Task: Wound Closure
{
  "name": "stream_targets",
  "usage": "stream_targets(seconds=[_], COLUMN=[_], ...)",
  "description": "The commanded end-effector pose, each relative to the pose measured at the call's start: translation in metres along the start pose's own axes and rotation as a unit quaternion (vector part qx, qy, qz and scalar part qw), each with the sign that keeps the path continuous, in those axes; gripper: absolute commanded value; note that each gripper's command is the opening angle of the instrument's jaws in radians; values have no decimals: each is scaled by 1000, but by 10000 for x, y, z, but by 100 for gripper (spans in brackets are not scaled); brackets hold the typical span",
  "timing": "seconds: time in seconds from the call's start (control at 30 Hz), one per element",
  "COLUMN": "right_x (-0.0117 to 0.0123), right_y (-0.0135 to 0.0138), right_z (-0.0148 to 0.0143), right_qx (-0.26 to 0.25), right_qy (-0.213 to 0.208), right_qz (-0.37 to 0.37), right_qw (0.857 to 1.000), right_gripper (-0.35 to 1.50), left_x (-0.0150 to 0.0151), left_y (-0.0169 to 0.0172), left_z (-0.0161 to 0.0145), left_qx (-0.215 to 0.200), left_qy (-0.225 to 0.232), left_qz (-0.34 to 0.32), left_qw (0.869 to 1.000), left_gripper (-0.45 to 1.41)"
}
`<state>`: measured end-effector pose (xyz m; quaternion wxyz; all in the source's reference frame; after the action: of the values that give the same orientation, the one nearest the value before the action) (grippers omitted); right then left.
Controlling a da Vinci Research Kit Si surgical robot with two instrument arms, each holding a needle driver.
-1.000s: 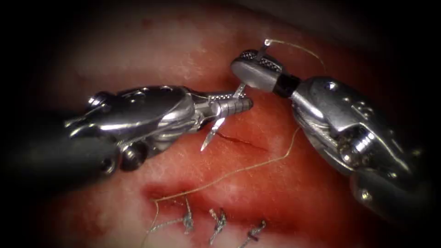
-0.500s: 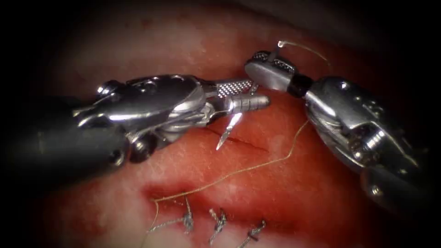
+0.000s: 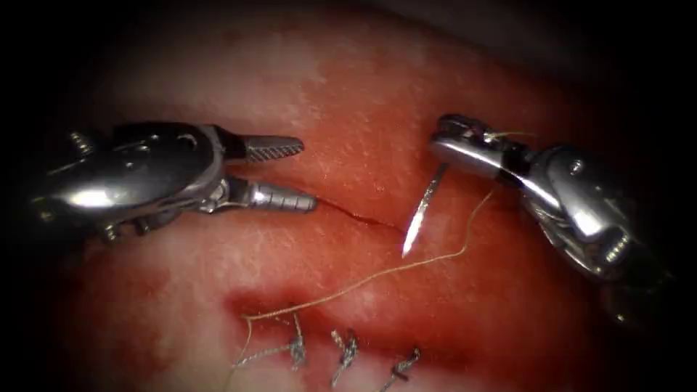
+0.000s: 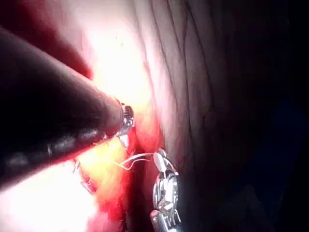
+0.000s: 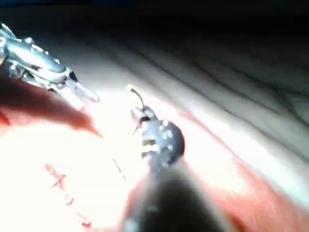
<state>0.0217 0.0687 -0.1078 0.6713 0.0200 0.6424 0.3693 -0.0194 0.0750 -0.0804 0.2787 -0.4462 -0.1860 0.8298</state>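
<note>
Endoscope view | left hand level, wide apart, empty | right hand grips needle near its swaged end, above tissue

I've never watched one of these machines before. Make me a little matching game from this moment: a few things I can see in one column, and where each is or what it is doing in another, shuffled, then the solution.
Things:
1. left tool
2. right tool
3. needle
4. thread
5. knots

States:
A. hangs point down over the right end of the cut, not in the tissue
B. jaws open, holding nothing, at the cut's left end
C. runs slack across the tissue from the needle's tail to the stitched line
D. jaws shut on the needle near its tail end
E. sit in a row below the cut

Pairs: 1-B, 2-D, 3-A, 4-C, 5-E
</note>
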Motion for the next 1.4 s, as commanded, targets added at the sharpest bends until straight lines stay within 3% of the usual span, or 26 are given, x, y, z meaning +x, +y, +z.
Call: stream_targets(seconds=[0.03,0.23,0.5,0.73,1.03,1.4], right_x=[-5,-30,-37,-40,-53,-65], right_y=[11,30,28,33,46,41], right_z=[8,22,43,57,69,85], right_qx=[0,-9,-22,-34,-41,-51], right_qy=[13,35,49,48,48,49], right_qz=[-11,-66,-181,-186,-219,-234], right_qw=[1000,997,982,981,974,970], right_gripper=[-35,-35,-35,-35,-35,-35], left_x=[-7,-65,-71,-92,-109,-117], left_y=[-6,-5,2,10,2,1], left_z=[13,67,88,120,128,126], left_qx=[7,14,7,-6,-10,-13], left_qy=[-13,-60,-61,-74,-84,-90], left_qz=[11,36,38,49,25,22], left_qw=[1000,997,997,996,996,996], left_gripper=[73,67,59,59,58,57])
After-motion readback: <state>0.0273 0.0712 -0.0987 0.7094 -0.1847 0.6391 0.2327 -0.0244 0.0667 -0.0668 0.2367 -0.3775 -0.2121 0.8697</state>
